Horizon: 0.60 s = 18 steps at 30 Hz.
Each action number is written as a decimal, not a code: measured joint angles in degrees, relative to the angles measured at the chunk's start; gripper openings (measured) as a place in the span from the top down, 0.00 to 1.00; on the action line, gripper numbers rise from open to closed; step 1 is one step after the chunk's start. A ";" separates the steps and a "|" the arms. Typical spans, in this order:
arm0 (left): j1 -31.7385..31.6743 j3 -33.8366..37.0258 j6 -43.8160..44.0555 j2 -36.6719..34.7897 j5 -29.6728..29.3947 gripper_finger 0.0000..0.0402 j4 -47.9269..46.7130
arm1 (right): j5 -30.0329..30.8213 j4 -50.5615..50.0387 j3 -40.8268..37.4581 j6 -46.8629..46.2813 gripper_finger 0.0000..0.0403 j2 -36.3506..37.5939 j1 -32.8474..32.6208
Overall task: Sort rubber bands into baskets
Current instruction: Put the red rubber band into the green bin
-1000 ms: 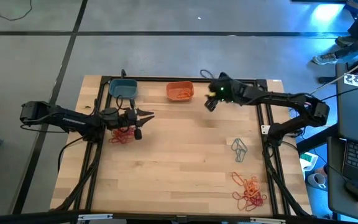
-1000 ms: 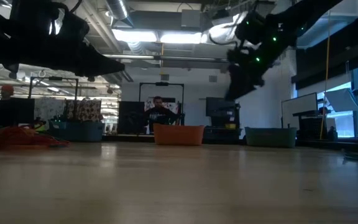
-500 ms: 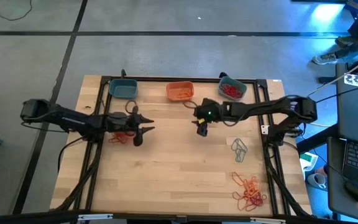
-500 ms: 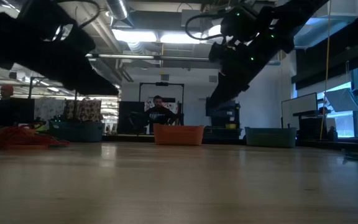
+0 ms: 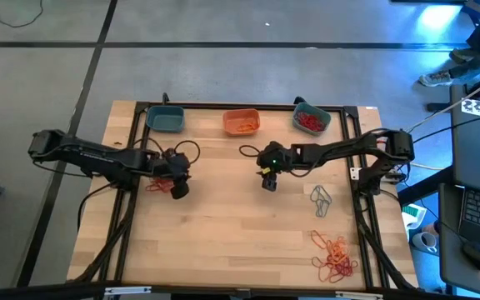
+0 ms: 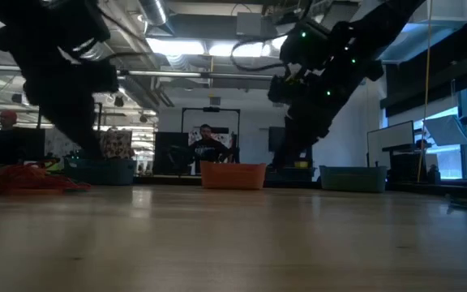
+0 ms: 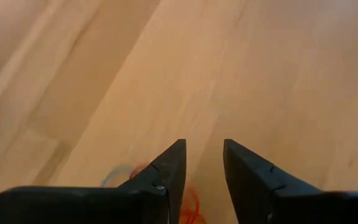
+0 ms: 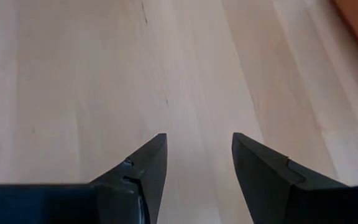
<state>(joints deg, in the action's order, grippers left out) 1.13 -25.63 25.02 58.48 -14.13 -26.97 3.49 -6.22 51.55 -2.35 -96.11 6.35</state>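
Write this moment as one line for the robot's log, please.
left gripper: open, over red bands | right gripper: open, empty, mid-table | baskets: back edge

1. I find no readable text, label, brand, number or sign in any view.
2. I see a white tag with dark marks point(image 5: 474, 106) beyond the table's right edge, but I cannot read it.
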 joint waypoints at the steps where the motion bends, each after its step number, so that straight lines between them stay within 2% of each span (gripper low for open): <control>1: 0.00 0.00 0.75 0.31 0.02 0.75 -1.23 | 0.00 0.05 0.00 0.00 0.55 -0.49 0.00; 7: -0.02 0.00 1.85 4.10 0.63 0.78 -4.58 | 0.00 0.33 0.00 0.01 0.55 -2.13 0.02; 12: -0.02 0.00 -0.52 8.51 4.31 0.80 -2.86 | 0.00 0.35 0.00 0.02 0.55 -2.19 0.02; 18: -0.02 -0.21 -1.72 12.38 4.42 0.80 -2.54 | 0.00 0.39 0.00 0.02 0.55 -2.19 0.02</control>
<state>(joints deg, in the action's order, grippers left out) 1.10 -25.84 23.30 70.87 -9.72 -29.51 3.49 -5.82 51.55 -2.33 -98.30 6.37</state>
